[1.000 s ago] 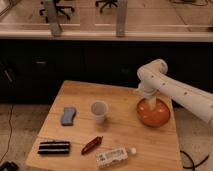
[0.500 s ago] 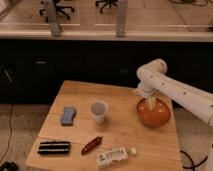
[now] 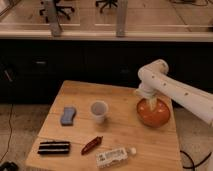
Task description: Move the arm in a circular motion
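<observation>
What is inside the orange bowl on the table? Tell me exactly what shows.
The white arm holds its gripper over the orange bowl, covering its middle. Only bare orange wall shows around it; anything beneath the gripper is hidden.

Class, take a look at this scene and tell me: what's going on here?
A white robot arm reaches in from the right over a wooden table. Its tool points down at an orange bowl, just above or inside it. It is nowhere near the white cup, the blue sponge or the bottle lying on its side.
</observation>
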Controlling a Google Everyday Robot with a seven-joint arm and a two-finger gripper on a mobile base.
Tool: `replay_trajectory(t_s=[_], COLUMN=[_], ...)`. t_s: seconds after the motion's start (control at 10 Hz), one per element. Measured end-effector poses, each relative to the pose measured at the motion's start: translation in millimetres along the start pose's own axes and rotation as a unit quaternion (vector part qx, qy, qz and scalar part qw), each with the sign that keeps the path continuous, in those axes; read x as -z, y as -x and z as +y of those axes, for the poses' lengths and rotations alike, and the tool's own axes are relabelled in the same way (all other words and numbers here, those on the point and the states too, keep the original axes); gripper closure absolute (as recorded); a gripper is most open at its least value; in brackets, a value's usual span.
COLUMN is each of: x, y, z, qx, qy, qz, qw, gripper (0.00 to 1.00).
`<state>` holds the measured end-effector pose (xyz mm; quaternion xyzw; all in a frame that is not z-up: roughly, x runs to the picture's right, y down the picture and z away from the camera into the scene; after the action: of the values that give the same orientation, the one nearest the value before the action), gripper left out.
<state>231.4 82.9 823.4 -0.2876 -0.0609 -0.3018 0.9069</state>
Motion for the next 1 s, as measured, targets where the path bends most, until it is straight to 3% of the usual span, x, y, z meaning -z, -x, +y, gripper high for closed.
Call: replay_trajectory(t_s=[1.0], x=[3.1], y=[2.7], z=[5.1], qx=[0.009], qy=[-0.001], qz=[-0.001], qw=[1.0000], gripper=[0.20])
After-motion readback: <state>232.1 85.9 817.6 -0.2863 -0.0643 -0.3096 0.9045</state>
